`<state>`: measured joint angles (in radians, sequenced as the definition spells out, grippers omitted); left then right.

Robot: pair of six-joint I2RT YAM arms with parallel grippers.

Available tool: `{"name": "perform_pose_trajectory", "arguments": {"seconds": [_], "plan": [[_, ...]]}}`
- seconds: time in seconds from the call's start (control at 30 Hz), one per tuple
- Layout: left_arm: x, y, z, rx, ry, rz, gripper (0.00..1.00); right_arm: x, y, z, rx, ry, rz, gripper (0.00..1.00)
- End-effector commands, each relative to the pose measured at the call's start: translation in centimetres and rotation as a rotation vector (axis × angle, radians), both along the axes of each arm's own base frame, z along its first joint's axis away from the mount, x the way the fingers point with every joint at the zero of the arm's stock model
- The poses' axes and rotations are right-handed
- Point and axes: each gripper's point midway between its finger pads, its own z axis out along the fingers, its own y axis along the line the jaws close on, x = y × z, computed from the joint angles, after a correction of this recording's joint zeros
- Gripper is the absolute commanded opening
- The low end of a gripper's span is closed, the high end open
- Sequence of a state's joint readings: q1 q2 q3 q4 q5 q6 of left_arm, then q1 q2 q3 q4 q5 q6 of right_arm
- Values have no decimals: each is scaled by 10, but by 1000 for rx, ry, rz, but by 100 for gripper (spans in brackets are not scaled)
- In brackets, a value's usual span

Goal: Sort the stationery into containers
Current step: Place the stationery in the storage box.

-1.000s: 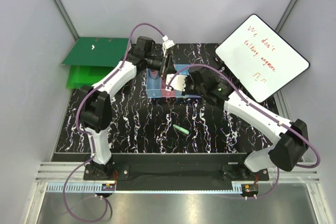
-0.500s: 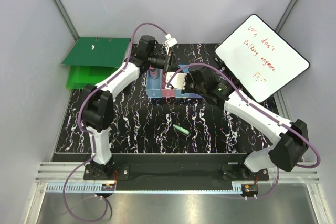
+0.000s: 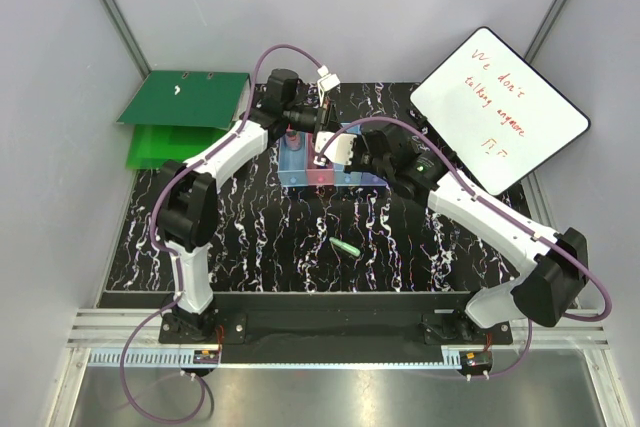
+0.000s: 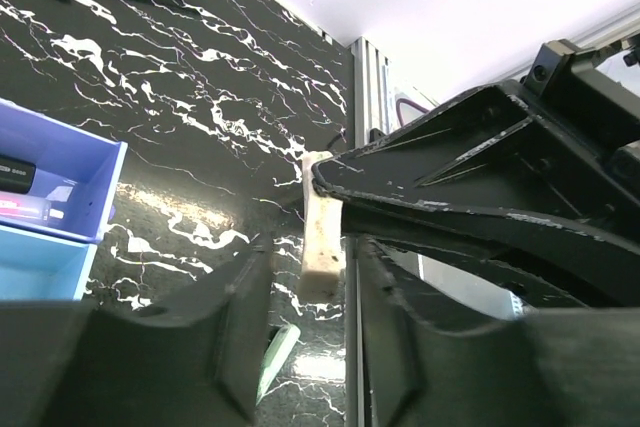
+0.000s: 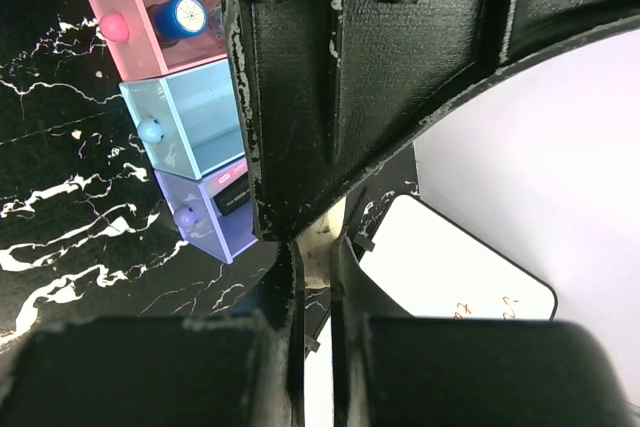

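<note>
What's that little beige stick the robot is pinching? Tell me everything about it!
The beige stick is a small, flat, pale bar with brownish speckles, maybe rubbery like an eraser. It is held at a slant in the air, its top end pinched by the right gripper. Its lower end is free, above the black marbled table, between the open fingers of the left gripper.

Green binders [image 3: 185, 102] lie at the marbled table's [image 3: 260, 237] left, whiteboard [image 3: 500, 107] at right.
</note>
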<state>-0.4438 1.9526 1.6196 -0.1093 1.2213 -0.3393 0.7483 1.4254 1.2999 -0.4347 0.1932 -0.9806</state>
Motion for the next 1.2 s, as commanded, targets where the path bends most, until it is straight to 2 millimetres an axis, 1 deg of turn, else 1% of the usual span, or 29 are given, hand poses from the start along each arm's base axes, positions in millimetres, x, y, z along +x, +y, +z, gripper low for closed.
{"name": "perform_pose_trajectory", "arguments": {"seconds": [0.0,0.03,0.07,0.1,0.13,0.27,0.3,0.37,0.4,0.43,0.47,0.5,0.57,0.6,0.7,0.77,0.8,0.83,0.87,0.9,0.93,0.97,1.0,1.03,1.07,1.1,1.13,1.17], "plan": [[2,-4,5,-26,-53,-10,32,3,4,42,73,-98,-2,2],[2,-4,4,-25,-52,-9,30,3,3,42,73,-99,-3,2],[3,-4,5,-25,-55,-3,26,2,4,42,73,-97,-3,3],[4,-5,6,-27,-60,-1,15,2,4,42,74,-96,0,3],[4,-5,6,-26,-57,1,8,2,4,41,73,-96,-1,2],[7,-6,9,-34,-69,10,4,2,5,40,73,-92,1,4],[8,-7,10,-34,-71,13,0,2,5,40,74,-92,2,5],[7,-7,12,-39,-77,11,0,2,5,39,74,-92,5,12],[7,-7,12,-39,-77,12,0,2,6,39,77,-90,5,36],[7,-7,13,-40,-77,12,0,1,5,39,80,-88,3,50],[7,-7,13,-41,-80,11,0,1,4,38,76,-89,0,61],[7,-7,13,-39,-81,16,0,1,5,38,83,-86,-4,76],[8,-5,12,-33,-85,23,0,0,3,38,101,-80,-16,89],[8,-4,12,-31,-99,23,0,-1,2,39,109,-79,-20,93],[11,-1,6,-5,-109,42,0,-4,-1,39,138,-68,-43,94],[18,4,1,38,-115,73,0,-6,-4,43,168,-68,-69,94],[23,5,-2,55,-165,76,0,-6,-6,45,181,-70,-83,94],[27,11,-22,145,-126,115,0,-7,-10,50,195,-79,-105,94],[35,11,-10,159,-180,123,0,-6,-12,54,224,-85,-126,95],[41,14,-16,194,-236,121,0,-6,-14,57,237,-96,-142,95],[45,20,-35,282,-206,147,0,-8,-21,61,246,-113,-167,95],[52,22,-29,300,-249,158,0,-7,-23,66,264,-134,-179,96],[57,25,-32,331,-298,161,0,-7,-27,68,267,-145,-195,96],[61,31,-44,409,-308,182,0,-8,-34,72,268,-163,-220,96],[65,33,-47,445,-336,186,0,-8,-38,72,263,-169,-232,97],[74,35,-41,475,-424,186,0,-9,-40,72,255,-175,-237,97],[74,40,-58,565,-427,181,0,-9,-44,73,250,-184,-251,97],[76,42,-61,599,-451,174,0,-9,-46,75,243,-192,-253,97]]}}
